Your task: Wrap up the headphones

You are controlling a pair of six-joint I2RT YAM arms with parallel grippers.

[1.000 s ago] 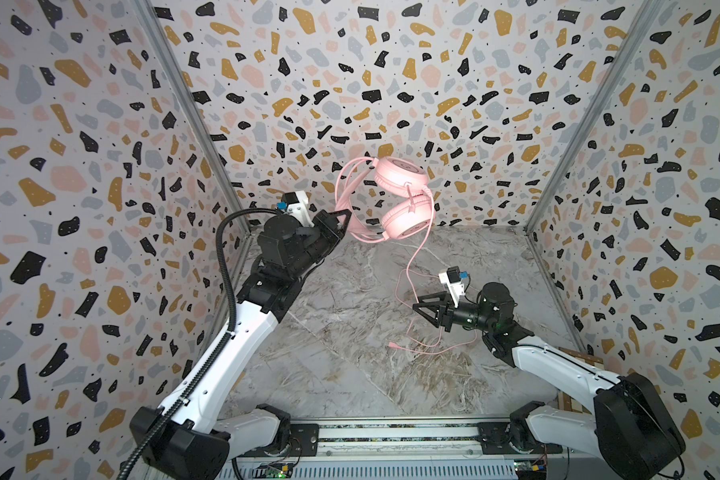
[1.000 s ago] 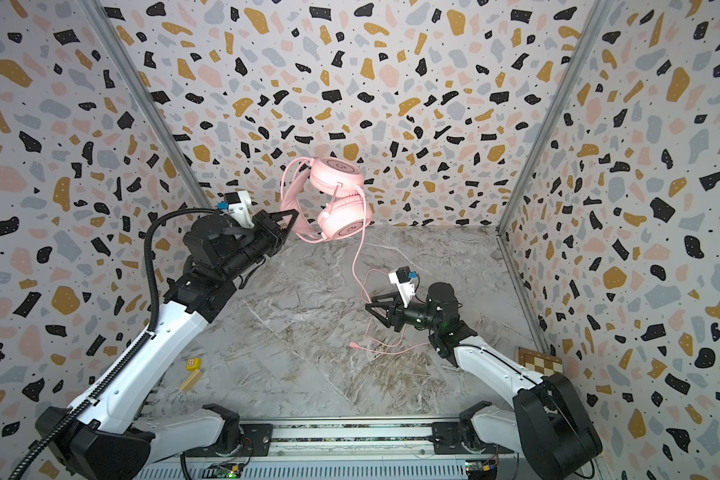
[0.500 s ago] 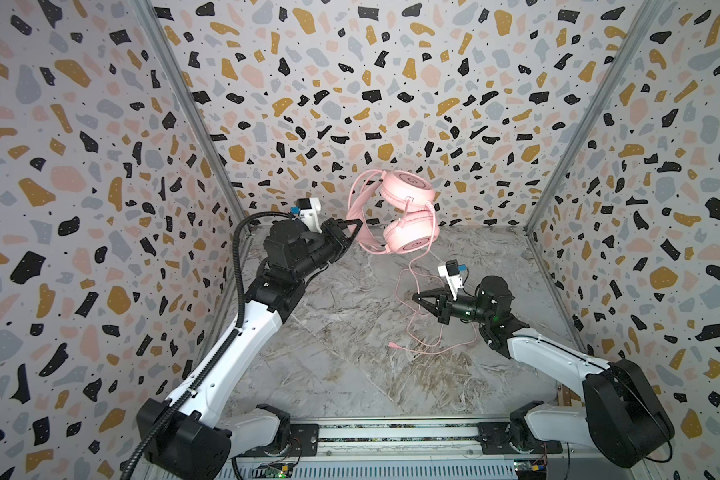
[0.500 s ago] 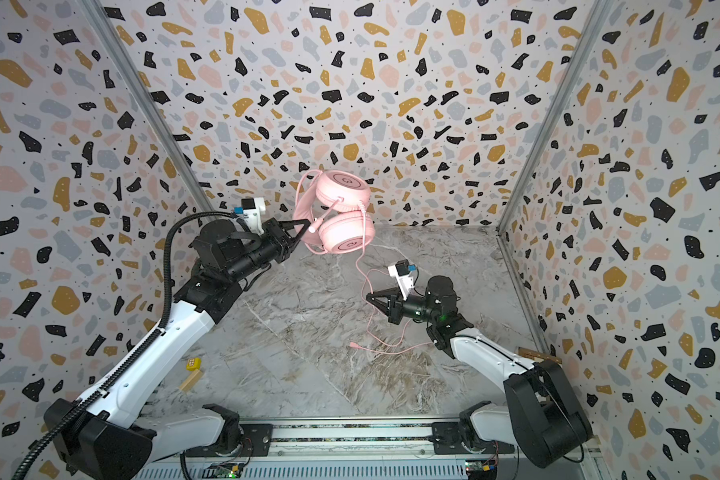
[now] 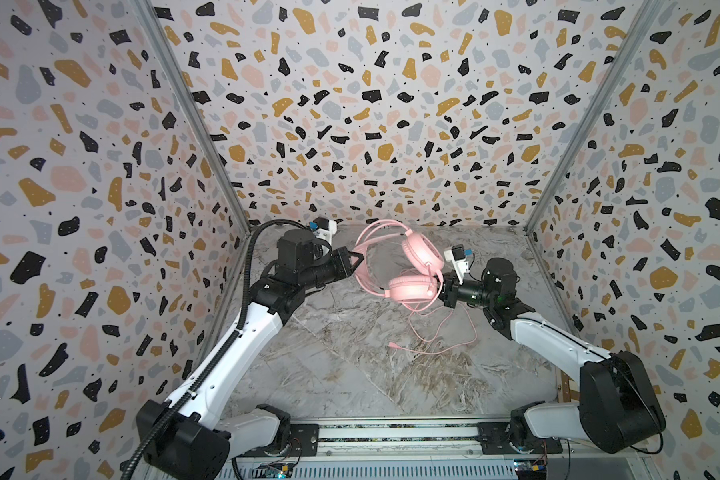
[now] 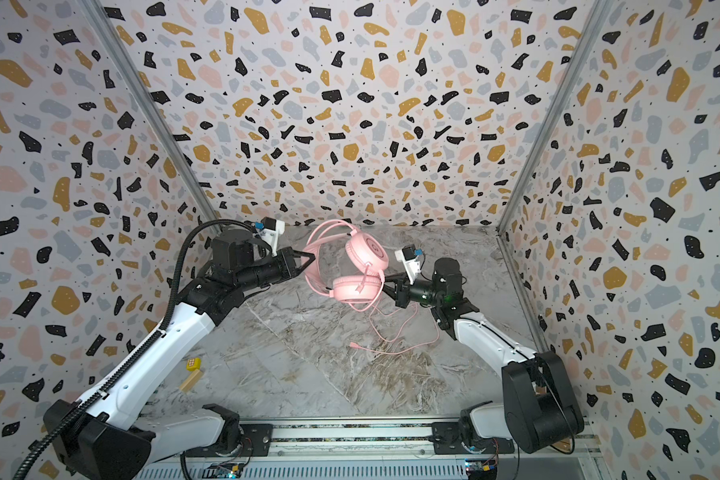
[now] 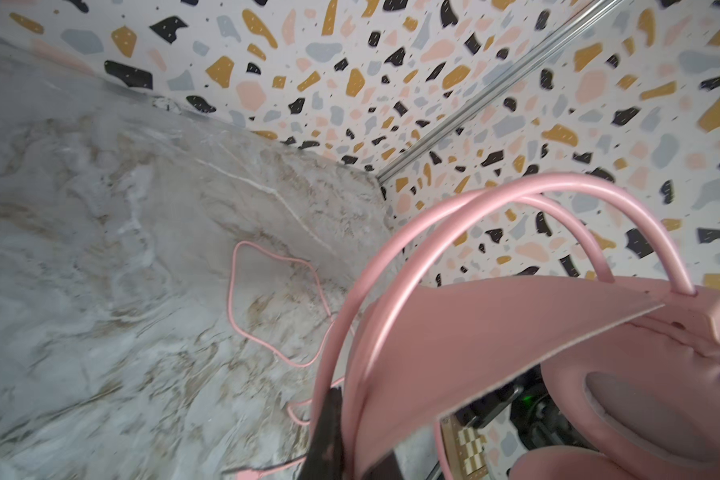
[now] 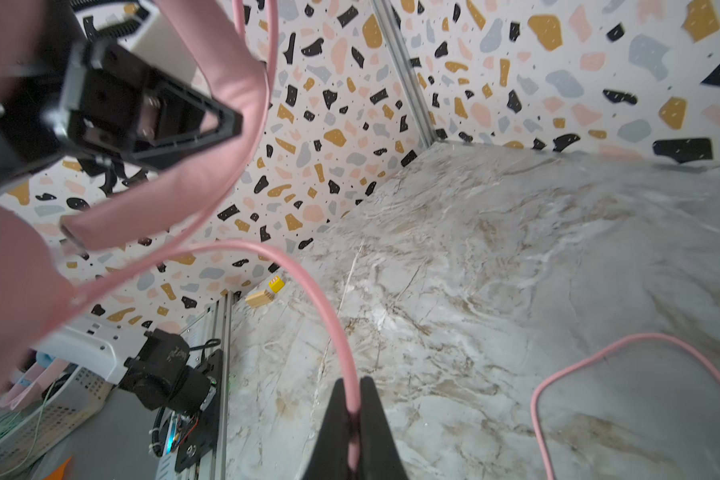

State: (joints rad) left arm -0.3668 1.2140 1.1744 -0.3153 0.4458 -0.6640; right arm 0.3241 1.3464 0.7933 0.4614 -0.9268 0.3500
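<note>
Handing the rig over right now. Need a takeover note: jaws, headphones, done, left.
Left gripper: jaws shut on the headband, holding the headphones up between the arms.
Right gripper: jaws shut on the cable, near the lower earcup.
The rest of the cable lies in loose loops on the table, with the plug at the free end.
Done: both grips set; no cable turns visible around the headset.
Left: probably wind the cable around the headphones, then set them down.

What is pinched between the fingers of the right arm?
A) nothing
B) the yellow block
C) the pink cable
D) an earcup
C: in the right wrist view the thin pink cable runs straight in between the shut fingers of that arm.
</note>
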